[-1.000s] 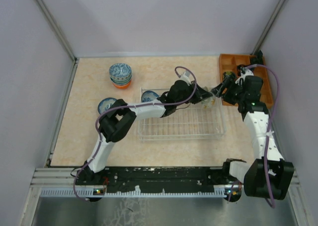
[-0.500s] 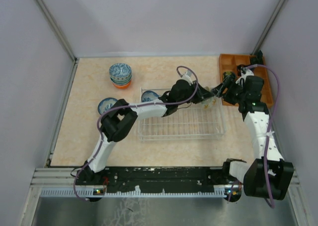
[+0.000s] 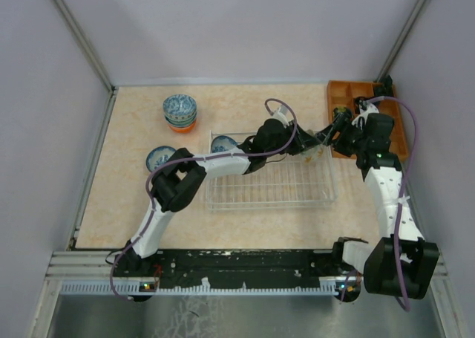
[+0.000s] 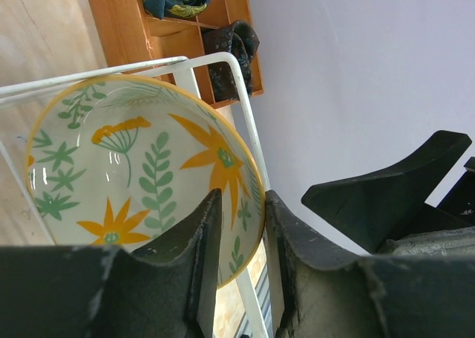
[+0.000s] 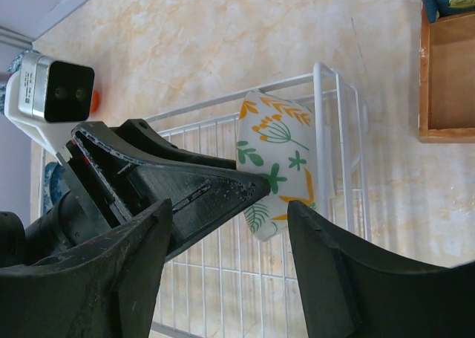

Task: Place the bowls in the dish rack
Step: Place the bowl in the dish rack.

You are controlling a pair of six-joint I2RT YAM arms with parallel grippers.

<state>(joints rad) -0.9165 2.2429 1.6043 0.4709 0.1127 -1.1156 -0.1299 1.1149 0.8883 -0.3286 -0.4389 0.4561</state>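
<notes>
One blue bowl (image 3: 222, 143) sits in the dish rack (image 3: 267, 191); left gripper (image 4: 241, 202) straddles the floral bowl (image 4: 111, 174), pinch unclear; right gripper (image 5: 230, 206) gapes empty; stacked bowls (image 3: 180, 111) wait outside.

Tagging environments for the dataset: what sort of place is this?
Likely a lab test cell, not a kitchen: plain pale walls box in the tabletop, both arms bolt to a rail, and the dish rack and bowls look staged.

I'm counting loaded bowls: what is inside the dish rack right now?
Two show: a blue-patterned bowl in the far left corner of the dish rack, and a leaf-patterned bowl on edge at the far right, the left gripper astride its rim. The left arm hides part of the floor.
</notes>
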